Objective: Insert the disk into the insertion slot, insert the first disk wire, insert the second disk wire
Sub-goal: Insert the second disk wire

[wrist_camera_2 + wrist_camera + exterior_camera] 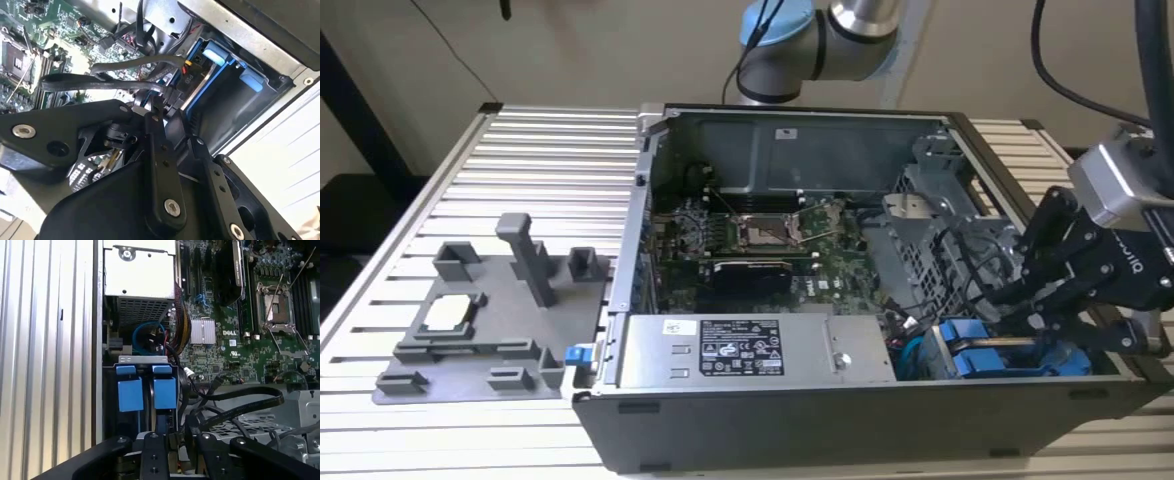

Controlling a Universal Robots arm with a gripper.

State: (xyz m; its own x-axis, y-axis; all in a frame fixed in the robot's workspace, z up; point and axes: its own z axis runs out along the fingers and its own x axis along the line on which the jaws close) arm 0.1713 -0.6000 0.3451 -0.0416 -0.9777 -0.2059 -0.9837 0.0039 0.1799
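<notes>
The gripper (1041, 305) hangs over the seated disk (165, 392); the second wrist view shows its fingers (159, 150) part open near a black wire (100, 82).

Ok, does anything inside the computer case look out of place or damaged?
Nothing stands out. One blue-framed drive sits level in the drive cage, the bay beside it empty; black cables loop loosely beside the drive, near the tool.

arm (834, 40): silver-grey tube segments, light blue joint caps, black cable alongside. wrist: pale grey block (1121, 180) above black housing with white lettering. gripper (1047, 300): matte black, angular linkage bars, round silver screws at pivots, seen in both wrist views (165, 150) (170, 450). thick black hoses overhead at exterior view's right.
</notes>
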